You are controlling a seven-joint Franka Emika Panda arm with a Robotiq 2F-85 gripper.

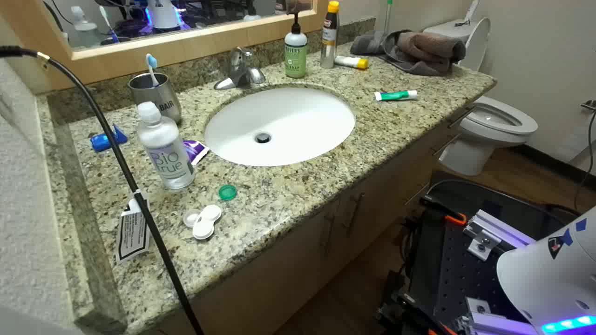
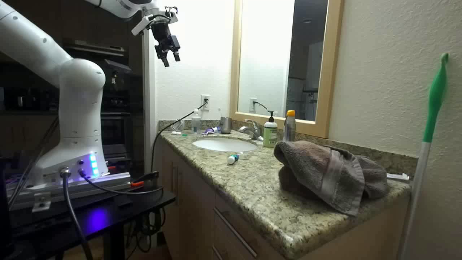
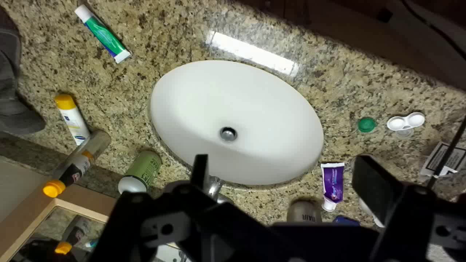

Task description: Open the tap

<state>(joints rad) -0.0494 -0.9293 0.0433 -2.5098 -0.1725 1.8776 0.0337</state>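
The silver tap stands at the back rim of the white oval basin [image 1: 298, 111] in both exterior views [image 1: 241, 72] [image 2: 254, 130]. Its lever handle and short spout are visible there. My gripper [image 2: 171, 61] is open and empty, high above the counter and well apart from the tap, with its fingers pointing down. In the wrist view my open fingers [image 3: 282, 163] frame the lower part of the picture. The tap [image 3: 215, 186] shows only partly there, mostly hidden behind the left finger. Nothing lies between the fingers.
A green soap bottle [image 1: 295, 53] and a spray can [image 1: 329, 37] stand beside the tap. A metal cup with a toothbrush [image 1: 156, 95] and a clear bottle [image 1: 165, 149] stand on its other side. The mirror [image 2: 281, 54] hangs behind. A grey towel [image 2: 325, 173] lies on the counter.
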